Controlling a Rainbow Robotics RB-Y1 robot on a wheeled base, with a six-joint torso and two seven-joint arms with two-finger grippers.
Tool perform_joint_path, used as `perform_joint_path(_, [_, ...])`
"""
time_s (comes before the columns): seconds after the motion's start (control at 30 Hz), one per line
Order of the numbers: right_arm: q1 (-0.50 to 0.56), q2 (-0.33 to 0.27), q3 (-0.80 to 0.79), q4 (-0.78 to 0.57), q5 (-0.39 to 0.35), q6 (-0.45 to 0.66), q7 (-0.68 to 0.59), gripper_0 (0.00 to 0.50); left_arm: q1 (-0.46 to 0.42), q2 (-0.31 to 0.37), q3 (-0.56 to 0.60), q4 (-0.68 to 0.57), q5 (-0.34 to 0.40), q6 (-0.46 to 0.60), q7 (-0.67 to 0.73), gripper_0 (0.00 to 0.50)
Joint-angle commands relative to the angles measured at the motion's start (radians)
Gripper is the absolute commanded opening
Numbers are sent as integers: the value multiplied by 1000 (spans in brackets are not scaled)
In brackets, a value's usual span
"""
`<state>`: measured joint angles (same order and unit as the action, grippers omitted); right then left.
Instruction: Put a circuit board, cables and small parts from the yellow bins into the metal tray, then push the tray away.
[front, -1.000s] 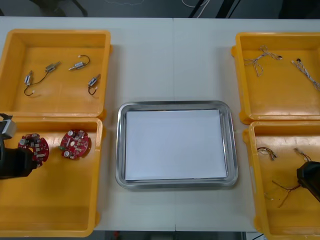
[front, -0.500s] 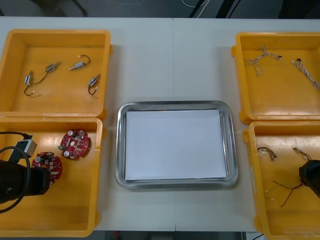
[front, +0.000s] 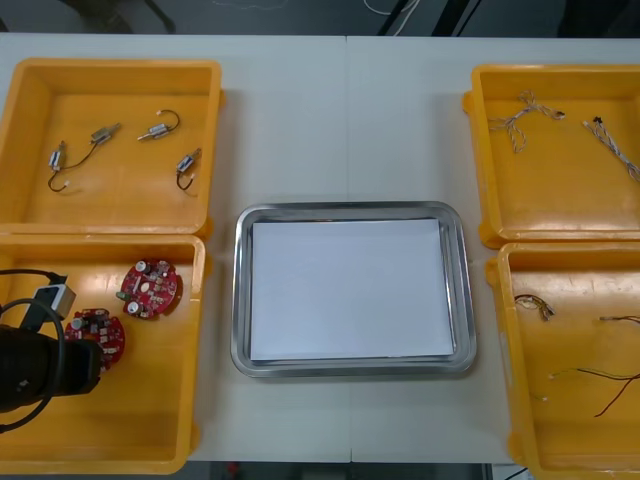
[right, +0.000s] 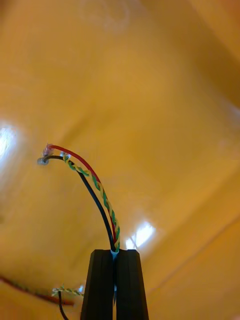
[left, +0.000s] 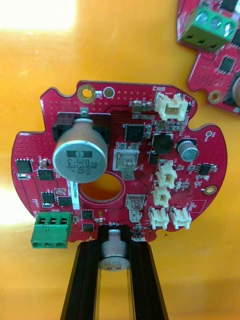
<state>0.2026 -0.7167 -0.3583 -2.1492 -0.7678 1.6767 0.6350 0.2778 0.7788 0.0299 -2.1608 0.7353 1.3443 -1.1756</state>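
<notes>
My left gripper (front: 84, 354) is over the near left yellow bin (front: 130, 420), shut on the edge of a round red circuit board (front: 97, 334). In the left wrist view its fingers (left: 82, 280) clamp the circuit board (left: 125, 165) on either side of a small silver capacitor. A second board (front: 150, 288) lies beside it in the bin. My right gripper (right: 115, 260) is shut on a red, black and yellow cable (right: 95, 187) above the orange bin floor. That cable (front: 600, 380) trails to the right edge of the near right bin (front: 560, 290).
The metal tray (front: 240, 290), white inside, sits between the bins. The far left bin (front: 110, 70) holds several small metal parts (front: 100, 135). The far right bin (front: 560, 190) holds whitish cables (front: 520, 120). Another cable (front: 533, 305) lies in the near right bin.
My left gripper has carried the board toward the near side and slightly right. My right gripper has slid out past the right edge of the front view, dragging the cable with it.
</notes>
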Motion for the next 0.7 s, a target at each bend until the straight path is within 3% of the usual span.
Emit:
perform_joint_path(0.03, [-43, -130, -53, -29, -84, 49, -20, 0, 43, 17, -22, -2, -14, -14, 31, 0])
perform_joint_path(0.23, [-48, -280, -99, -37, -248, 64, 0, 0, 44, 17, -34, 27, -20, -50, 24, 1])
perform_joint_path(0.27, [-48, -316, -111, -37, -288, 67, 3, 0, 43, 17, -34, 27, -20, -50, 27, 25])
perform_joint_path(0.33, [-48, -346, -129, -37, -327, 72, 11, 0, 44, 17, -34, 27, -22, -50, 27, 145])
perform_joint_path(0.4, [-48, -380, -151, -38, -363, 75, 22, 0, 44, 17, -34, 27, -23, -50, 30, 348])
perform_joint_path(0.43, [-48, -397, -162, -38, -383, 78, 28, 0, 43, 17, -34, 26, -23, -50, 31, 489])
perform_joint_path(0.6, [-48, -432, -191, -54, -435, 87, 66, 0, 43, 17, -28, 22, -14, -51, 31, 500])
perform_joint_path(0.7, [-49, -472, -197, -89, -447, 97, 157, 0, 43, 16, -22, 18, -7, -51, 33, 500])
